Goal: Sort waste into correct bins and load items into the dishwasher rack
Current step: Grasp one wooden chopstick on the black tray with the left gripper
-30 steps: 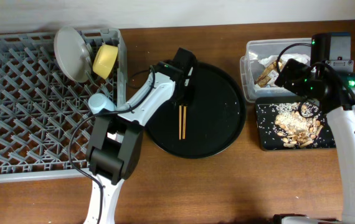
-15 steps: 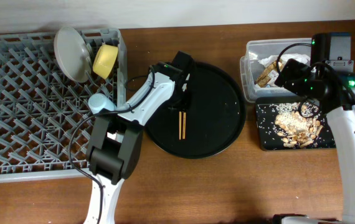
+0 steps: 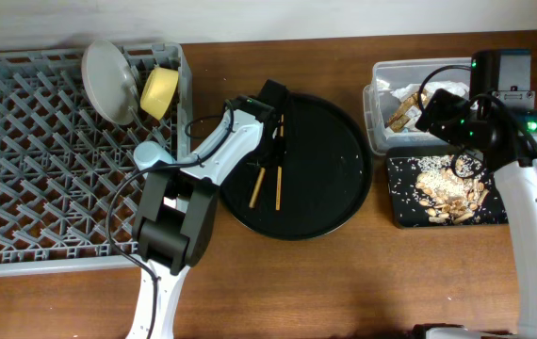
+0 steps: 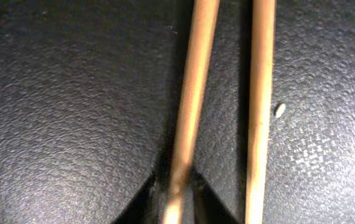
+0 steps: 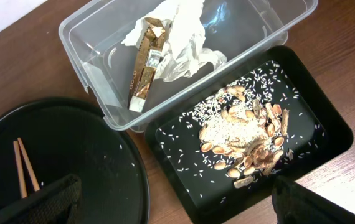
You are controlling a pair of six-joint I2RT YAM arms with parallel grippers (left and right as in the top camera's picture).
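Wooden chopsticks [image 3: 278, 181], thin and pale tan, lie on the round tray [image 3: 330, 151]. They are close at the upper ends and splayed apart at the lower ends. The tray surface is matt black with a fine pebbled grain, and one whitish grain [image 4: 279, 110] sits just beside the right-hand stick.

Left gripper [image 4: 176, 208]: jaws narrow, with the dark fingertips pressed against either side of the left chopstick [image 4: 190, 106] near its middle. The second stick lies outside the grip.

Right gripper [image 5: 177, 186]: jaws spread wide and holding nothing. It hangs above the back edge of the flat tray [image 5: 327, 124].

Rack [image 3: 42, 160]: grey plastic, a square lattice of pegs, at the left of the table [image 3: 344, 282].
- A round grey-green plate [image 3: 106, 80] stands on edge in the back right corner.
- The yellow bowl [image 3: 160, 91] is tipped on its side against the plate.
- A light blue cup [image 3: 151, 155] is at the right wall, partly behind the left arm.

Tub [image 5: 90, 50]: clear plastic, rectangular with rounded corners. It holds a crumpled white napkin [image 5: 180, 37] and brownish wrapper bits [image 5: 143, 68].

The flat tray is black, shallow and rectangular, and touches the tub's near side. It carries a heap of brown scraps [image 5: 252, 143] over white rice, with loose grains scattered round it.
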